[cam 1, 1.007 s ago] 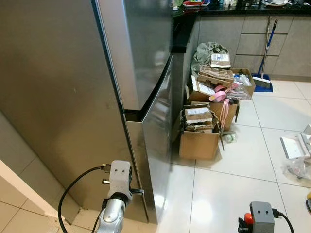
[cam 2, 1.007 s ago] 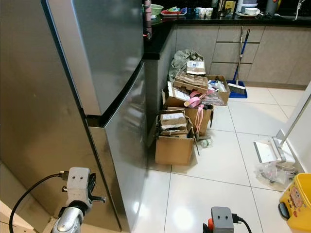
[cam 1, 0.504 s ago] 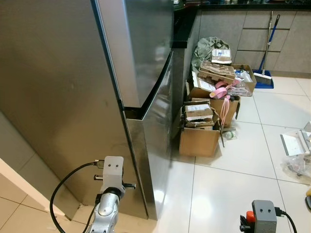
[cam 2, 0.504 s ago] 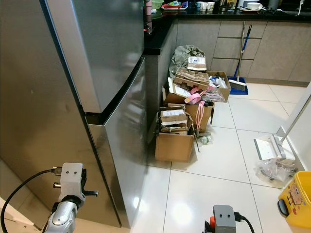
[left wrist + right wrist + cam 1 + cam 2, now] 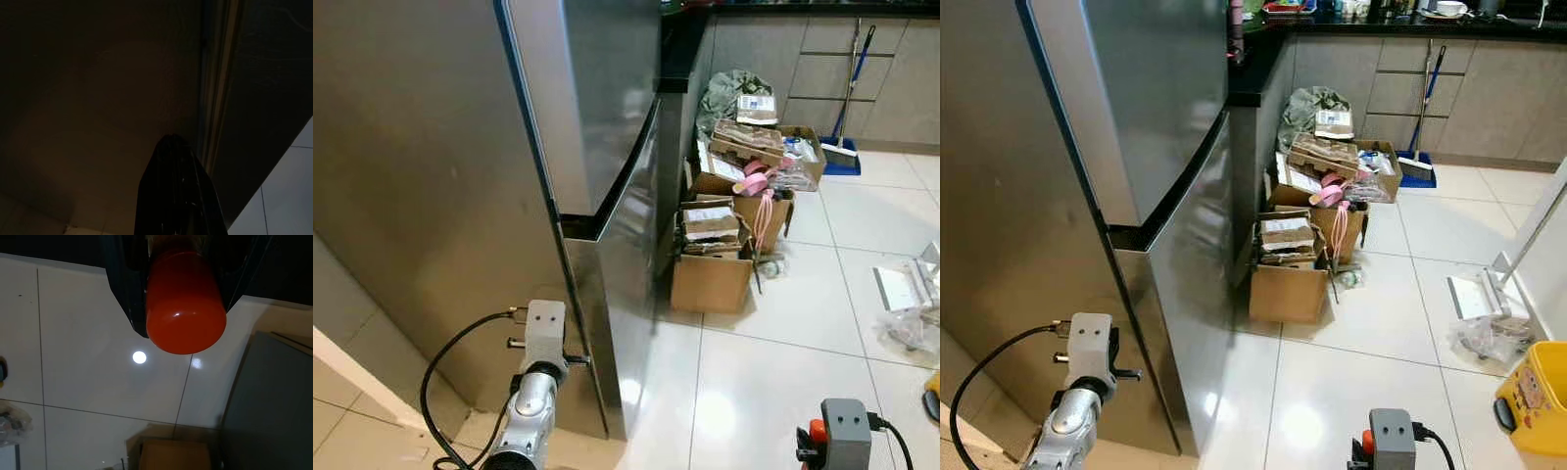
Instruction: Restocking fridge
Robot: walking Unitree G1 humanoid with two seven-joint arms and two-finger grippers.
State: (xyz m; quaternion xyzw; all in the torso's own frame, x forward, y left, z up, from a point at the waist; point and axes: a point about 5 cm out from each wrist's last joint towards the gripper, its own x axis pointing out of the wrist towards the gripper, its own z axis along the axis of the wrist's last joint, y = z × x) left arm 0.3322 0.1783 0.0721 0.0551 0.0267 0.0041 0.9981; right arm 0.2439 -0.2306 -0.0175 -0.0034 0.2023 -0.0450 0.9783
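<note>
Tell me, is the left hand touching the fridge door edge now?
Cannot tell. In the left wrist view the left hand lies close to the fridge door edge, but the picture is too dark to show contact or a gap.

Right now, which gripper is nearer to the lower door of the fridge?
The left. The left gripper is low at the fridge's lower door, close to its front corner edge. The right gripper, holding an orange-red cap-topped item, is farther right above the tile floor.
</note>
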